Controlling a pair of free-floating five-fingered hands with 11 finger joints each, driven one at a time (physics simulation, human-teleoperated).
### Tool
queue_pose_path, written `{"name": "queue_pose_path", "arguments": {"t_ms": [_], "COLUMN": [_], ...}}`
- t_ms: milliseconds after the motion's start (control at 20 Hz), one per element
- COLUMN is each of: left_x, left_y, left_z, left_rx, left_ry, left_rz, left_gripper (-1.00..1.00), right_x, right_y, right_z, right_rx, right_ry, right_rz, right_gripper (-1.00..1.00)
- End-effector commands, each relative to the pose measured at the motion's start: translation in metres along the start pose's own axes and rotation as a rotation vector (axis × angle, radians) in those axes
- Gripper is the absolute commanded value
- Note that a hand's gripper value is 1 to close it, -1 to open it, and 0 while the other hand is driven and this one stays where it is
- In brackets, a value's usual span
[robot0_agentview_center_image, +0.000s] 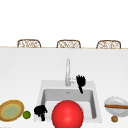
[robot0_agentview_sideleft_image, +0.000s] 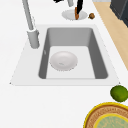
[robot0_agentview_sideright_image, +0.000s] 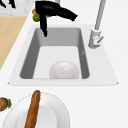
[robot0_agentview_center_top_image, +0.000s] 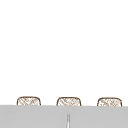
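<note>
White counter (robot0_agentview_center_image: 20, 75), white sink (robot0_agentview_center_image: 98, 105) with grey basin at centre, three wicker chair backs (robot0_agentview_center_image: 29, 43) behind.

Right hand (robot0_agentview_center_image: 80, 82) hovers beside faucet (robot0_agentview_center_image: 67, 72) lever, fingers straight and relaxed, grasping nothing; placement suits reaching tap.

Left hand (robot0_agentview_center_image: 40, 110) hangs at sink's front-left corner, fingers extended, nothing held; lime (robot0_agentview_center_image: 26, 115) just beside it.

White bowl (robot0_agentview_sideleft_image: 63, 60) sits upside down on basin floor.

Red ball (robot0_agentview_center_image: 67, 114) at front.

Bread stick (robot0_agentview_sideright_image: 33, 108) rests across white plate (robot0_agentview_sideright_image: 58, 112) on right.

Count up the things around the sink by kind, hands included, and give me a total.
Hands: 2
Plates: 2
Bowl: 1
Lime: 1
Red ball: 1
Bread stick: 1
Brown nut: 1
Total: 9
</note>
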Motion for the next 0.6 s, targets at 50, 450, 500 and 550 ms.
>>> {"name": "queue_pose_path", "arguments": {"t_ms": [50, 450, 500, 550], "left_x": [0.000, 0.000, 0.000, 0.000], "left_y": [0.000, 0.000, 0.000, 0.000], "left_z": [0.000, 0.000, 0.000, 0.000], "left_rx": [0.000, 0.000, 0.000, 0.000], "left_ry": [0.000, 0.000, 0.000, 0.000], "left_rz": [0.000, 0.000, 0.000, 0.000], "left_gripper": [0.00, 0.00, 0.00, 0.00], "right_x": [0.002, 0.002, 0.001, 0.001], "right_y": [-0.003, -0.003, -0.003, -0.002], "right_z": [-0.025, -0.071, -0.079, -0.087], "right_rx": [0.028, 0.077, 0.083, 0.092], "right_ry": [-0.002, -0.010, -0.008, -0.006], "right_rz": [-0.002, -0.004, -0.005, -0.006], "right_gripper": [-1.00, -1.00, -1.00, -1.00]}}
